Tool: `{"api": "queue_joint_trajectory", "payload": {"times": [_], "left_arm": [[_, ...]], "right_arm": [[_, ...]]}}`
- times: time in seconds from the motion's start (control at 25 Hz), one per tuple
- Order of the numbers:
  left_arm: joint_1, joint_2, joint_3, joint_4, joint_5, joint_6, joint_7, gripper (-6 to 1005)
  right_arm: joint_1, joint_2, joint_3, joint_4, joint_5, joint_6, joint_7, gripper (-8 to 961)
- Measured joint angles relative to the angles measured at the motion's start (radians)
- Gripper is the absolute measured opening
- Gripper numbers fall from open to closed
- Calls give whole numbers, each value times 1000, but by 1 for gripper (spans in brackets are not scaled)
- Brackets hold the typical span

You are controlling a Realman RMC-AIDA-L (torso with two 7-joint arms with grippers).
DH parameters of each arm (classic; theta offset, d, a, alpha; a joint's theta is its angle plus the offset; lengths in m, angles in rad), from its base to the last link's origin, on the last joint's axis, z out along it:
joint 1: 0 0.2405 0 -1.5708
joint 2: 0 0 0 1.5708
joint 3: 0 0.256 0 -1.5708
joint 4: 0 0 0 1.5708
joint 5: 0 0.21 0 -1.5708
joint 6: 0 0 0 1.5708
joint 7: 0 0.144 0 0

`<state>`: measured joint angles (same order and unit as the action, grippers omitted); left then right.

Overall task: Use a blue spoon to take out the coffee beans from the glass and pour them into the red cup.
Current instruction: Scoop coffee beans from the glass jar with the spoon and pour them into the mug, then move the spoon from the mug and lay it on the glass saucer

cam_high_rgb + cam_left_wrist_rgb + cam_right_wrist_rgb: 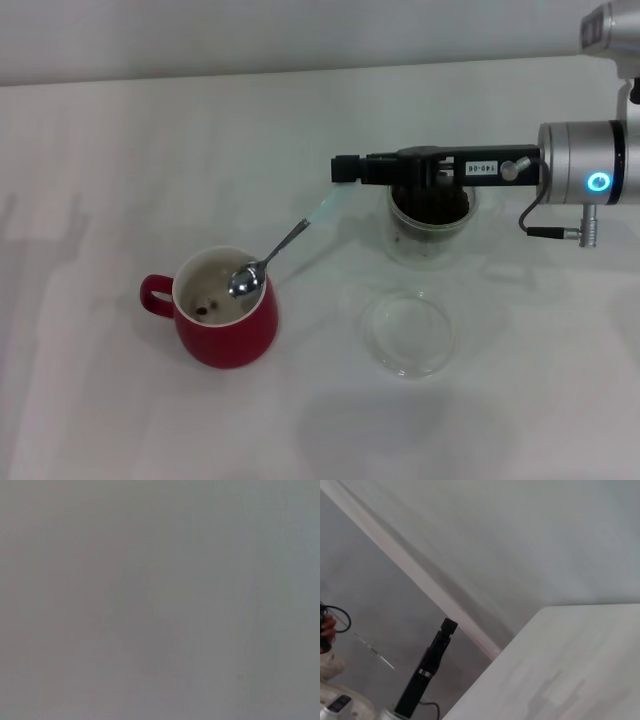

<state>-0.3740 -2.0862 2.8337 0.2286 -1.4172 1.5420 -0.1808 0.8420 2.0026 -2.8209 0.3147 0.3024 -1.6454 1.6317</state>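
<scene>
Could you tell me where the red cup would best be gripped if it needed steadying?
Take the red cup by its loop handle, coming from the robot's left: it juts out clear on that side, while the blue spoon in the right gripper crosses the opposite rim.

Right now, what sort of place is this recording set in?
Probably a lab test bench rather than a kitchen: a plain white table against a bare wall, holding only the red cup, the glass and a clear dish.
</scene>
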Motion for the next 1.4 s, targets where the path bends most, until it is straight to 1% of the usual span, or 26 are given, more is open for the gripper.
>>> {"api": "queue_joint_trajectory", "payload": {"times": [0.4,0.52,0.76,1.04,1.24,1.28,1.36,1.4], "left_arm": [[-12,0,-2,0,-2,-1,1,830],[-16,0,-2,0,-2,-2,1,830],[-16,0,-2,0,-3,-3,1,829],[-16,0,-2,0,-3,-3,2,829],[-14,0,-2,-3,-3,-3,3,829],[-12,0,-2,-4,-3,-3,3,829],[-11,0,-2,-5,-3,-3,3,829],[-11,0,-2,-5,-3,-3,3,829]], "right_arm": [[2,-14,-2,7,9,25,132,141],[4,-22,-2,8,9,34,181,141],[5,-46,-2,9,6,41,259,143],[4,-62,-3,9,-3,36,308,144],[-13,-88,-3,10,0,22,322,145],[-24,-98,-3,10,4,12,325,145],[-34,-106,-2,10,5,5,328,145],[-34,-106,-2,10,5,5,328,146]]}}
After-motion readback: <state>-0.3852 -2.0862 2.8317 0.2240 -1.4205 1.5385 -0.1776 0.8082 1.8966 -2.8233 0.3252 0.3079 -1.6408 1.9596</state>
